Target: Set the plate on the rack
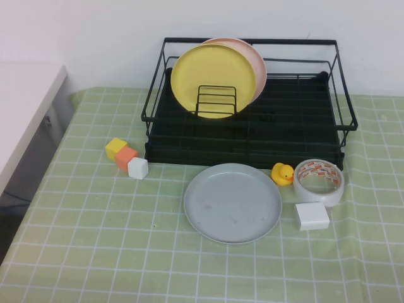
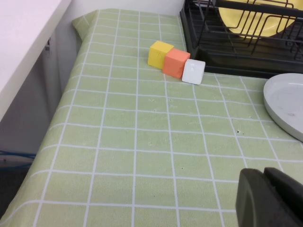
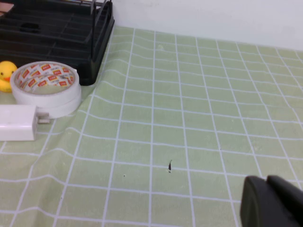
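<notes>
The grey-blue plate [image 1: 232,202] lies flat on the table [image 1: 95,240], just in front of the black wire dish rack [image 1: 249,120], and nothing is gripping it. In the left wrist view only its rim is seen, ahead of the left hand [image 2: 272,201] and off to one side, with bare cloth between. The left hand sits high over the table; the right hand [image 3: 272,203] is likewise high over open cloth, well apart from the plate. Both hands are closed, though only a dark edge of each is shown.

A flat plate offers little for a hand to catch, so a slip at the shallow rim is judged the main risk; the plate could be pushed along the cloth instead of lifted. The rubber duck [image 1: 283,173] nearly touches the plate's edge, and the tape roll [image 1: 319,182] and white charger block [image 1: 312,216] lie just beyond it, so an approach from the right hand's side could knock them. In the rack, the yellow plate [image 1: 211,79] and pink plate [image 1: 252,60] lean upright behind the wire dividers [image 1: 216,101]; a careless insertion could strike them or tip them. The yellow, orange and white cubes [image 2: 176,62] lie ahead of the left hand, clear of a direct reach.
</notes>
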Controlling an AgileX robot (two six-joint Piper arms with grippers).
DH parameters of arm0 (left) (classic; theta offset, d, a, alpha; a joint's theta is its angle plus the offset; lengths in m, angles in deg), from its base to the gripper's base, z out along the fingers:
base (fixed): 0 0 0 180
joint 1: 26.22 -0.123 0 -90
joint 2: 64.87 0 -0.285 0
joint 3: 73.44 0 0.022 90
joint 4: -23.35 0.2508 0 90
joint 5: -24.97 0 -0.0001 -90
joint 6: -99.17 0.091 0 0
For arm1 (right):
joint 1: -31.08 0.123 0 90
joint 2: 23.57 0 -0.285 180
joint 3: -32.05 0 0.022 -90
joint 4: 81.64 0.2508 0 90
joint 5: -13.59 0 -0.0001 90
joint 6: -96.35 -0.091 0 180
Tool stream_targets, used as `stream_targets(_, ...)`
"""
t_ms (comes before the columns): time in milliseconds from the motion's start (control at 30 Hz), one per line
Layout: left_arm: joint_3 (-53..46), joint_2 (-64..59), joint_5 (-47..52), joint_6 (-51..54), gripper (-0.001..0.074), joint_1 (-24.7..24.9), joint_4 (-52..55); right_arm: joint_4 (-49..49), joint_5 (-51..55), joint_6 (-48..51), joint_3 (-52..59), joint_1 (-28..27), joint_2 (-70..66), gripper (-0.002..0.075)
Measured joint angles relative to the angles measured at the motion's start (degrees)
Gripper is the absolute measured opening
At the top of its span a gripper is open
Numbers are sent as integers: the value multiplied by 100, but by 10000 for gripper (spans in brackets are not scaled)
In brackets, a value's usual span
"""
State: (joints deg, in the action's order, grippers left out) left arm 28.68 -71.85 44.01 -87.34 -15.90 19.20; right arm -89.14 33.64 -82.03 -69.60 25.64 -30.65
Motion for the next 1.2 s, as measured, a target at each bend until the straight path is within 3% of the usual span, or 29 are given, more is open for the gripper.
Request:
stream_targets(1033, 0, 0, 0, 0, -2, 0, 0, 89, 0, 0, 0, 0, 0, 10)
stream_targets(1133, -8, 0, -112, -219, -2, 0, -403, 196, 0, 0, 0, 0, 0, 10)
stream_targets(1200, -46, 0, -296, -701, -2, 0, -1310, 478, -9, -99, 0, 0, 0, 10)
